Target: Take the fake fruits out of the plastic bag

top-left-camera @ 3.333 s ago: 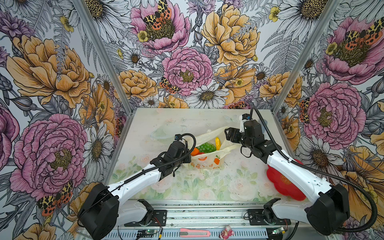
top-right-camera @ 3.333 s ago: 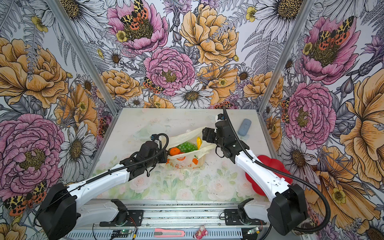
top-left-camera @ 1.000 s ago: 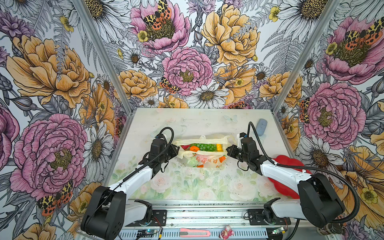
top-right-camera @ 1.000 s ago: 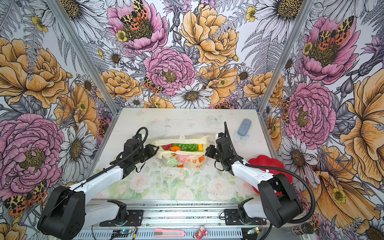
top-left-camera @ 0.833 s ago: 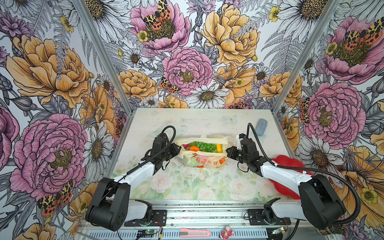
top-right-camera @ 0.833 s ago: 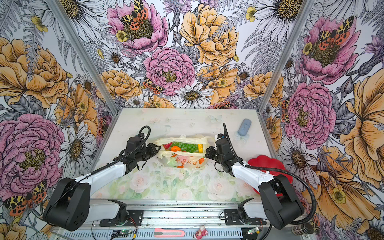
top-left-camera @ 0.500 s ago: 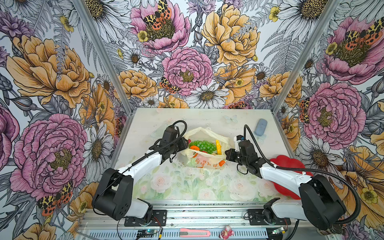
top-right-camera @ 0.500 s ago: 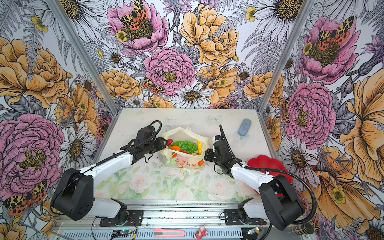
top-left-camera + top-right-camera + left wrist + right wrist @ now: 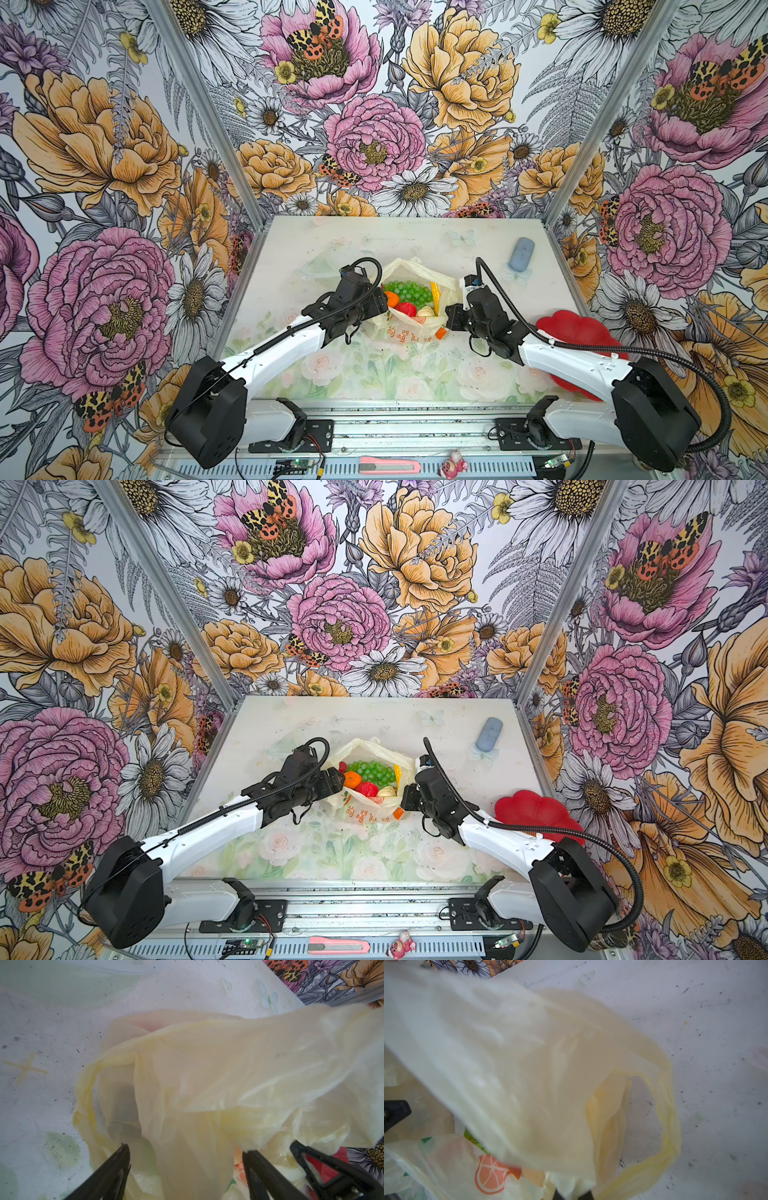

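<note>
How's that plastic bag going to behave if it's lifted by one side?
Probably floppy: the bag is thin, crinkled film sagging around the fruits. With only the right gripper pinching it and the left gripper open, a lift would likely tilt the mouth and spill round fruits.

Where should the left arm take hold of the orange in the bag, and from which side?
Grip the orange across its round middle, coming from above through the open mouth of the plastic bag. It lies uncovered at the left edge of the pile, beside the green grapes and red fruit, near the open left gripper. Sideways, the bag's wall would likely block it.
</note>
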